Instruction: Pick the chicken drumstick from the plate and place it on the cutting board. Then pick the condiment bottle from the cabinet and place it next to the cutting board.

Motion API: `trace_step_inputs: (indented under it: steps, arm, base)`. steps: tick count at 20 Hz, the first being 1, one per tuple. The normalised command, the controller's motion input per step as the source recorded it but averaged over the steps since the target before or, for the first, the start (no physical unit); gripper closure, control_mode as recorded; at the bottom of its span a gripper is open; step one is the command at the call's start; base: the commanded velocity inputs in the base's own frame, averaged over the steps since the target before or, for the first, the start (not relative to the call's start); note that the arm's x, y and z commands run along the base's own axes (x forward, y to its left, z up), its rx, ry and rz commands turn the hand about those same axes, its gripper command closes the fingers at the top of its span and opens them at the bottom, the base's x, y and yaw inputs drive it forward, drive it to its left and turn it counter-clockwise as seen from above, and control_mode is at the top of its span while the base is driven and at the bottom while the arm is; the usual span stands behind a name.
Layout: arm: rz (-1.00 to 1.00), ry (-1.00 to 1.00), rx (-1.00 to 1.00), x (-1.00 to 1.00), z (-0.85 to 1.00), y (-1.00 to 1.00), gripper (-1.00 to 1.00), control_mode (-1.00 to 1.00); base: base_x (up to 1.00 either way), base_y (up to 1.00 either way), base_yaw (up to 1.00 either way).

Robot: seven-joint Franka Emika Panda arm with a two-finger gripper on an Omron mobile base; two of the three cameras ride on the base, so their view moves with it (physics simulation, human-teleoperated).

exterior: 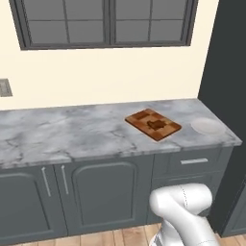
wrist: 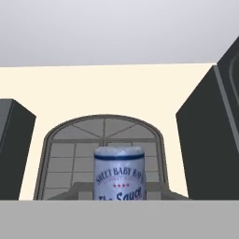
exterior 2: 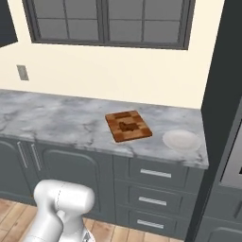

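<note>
The condiment bottle [wrist: 119, 172] stands close before the hand camera, its pale neck and a blue-lettered sauce label filling the lower middle, and my gripper is shut on it with the fingertips hidden. Behind the bottle is the arched window. The chicken drumstick [exterior: 156, 124] [exterior 2: 126, 126] lies on the checkered cutting board [exterior: 144, 117] [exterior 2: 137, 134]. To the board's right, the white plate [exterior: 207, 126] [exterior 2: 181, 140] is bare. At the counter's right end rises the tall dark cabinet [exterior: 226, 57] [exterior 2: 222, 71] [wrist: 205, 140].
The grey marble counter [exterior: 62, 134] [exterior 2: 56, 118] stretches left of the board. Grey drawers with silver handles [exterior 2: 153, 186] sit below the plate. My white arm [exterior: 185, 211] [exterior 2: 61, 203] rises in the foreground. Another dark cabinet [wrist: 11, 149] shows left in the hand view.
</note>
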Motion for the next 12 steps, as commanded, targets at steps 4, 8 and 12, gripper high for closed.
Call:
trace_step_inputs:
  steps: [4,8,12]
  arm:
    - [0.00,0.00,0.00,0.00,0.00,0.00,1.00,1.00]
    - [0.00,0.00,0.00,0.00,0.00,0.00,1.00,1.00]
    - [0.00,0.00,0.00,0.00,0.00,0.00,1.00,1.00]
  base:
    - [0.31,0.27,0.00]
    - [0.42,0.27,0.00]
    - [0.46,0.24,-0.01]
